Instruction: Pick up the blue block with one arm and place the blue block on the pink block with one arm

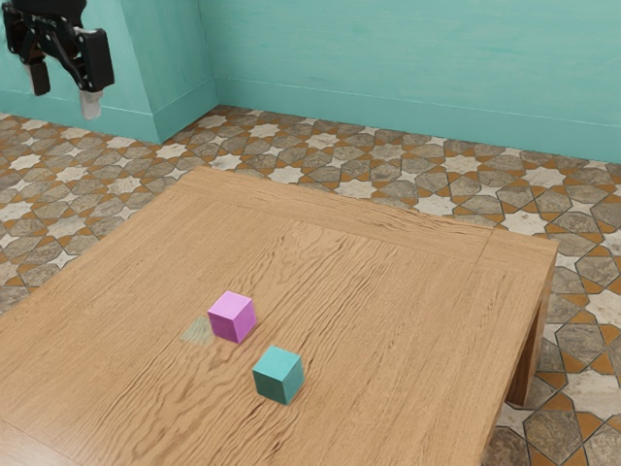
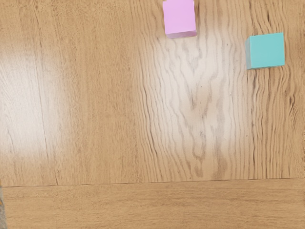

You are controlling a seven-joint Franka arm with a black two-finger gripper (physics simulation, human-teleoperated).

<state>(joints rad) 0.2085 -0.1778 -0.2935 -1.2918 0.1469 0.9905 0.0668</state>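
Jaws hang apart in the upper left of the frame; blue block (image 1: 278, 375) sits near pink block (image 1: 232, 316) on the table (image 1: 388, 282)

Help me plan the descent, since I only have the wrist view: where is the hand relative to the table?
Observer: The gripper hangs high at the exterior view's upper left, far up from the table and well away from both blocks.
Operator: Are the fingers ready for the blue block?
Observer: The fingers stand open with nothing between them. The blue block sits untouched on the wood.
Operator: What lies beyond the table?
Observer: A patterned tile floor and teal walls. The pink block sits well in from the table's edges.
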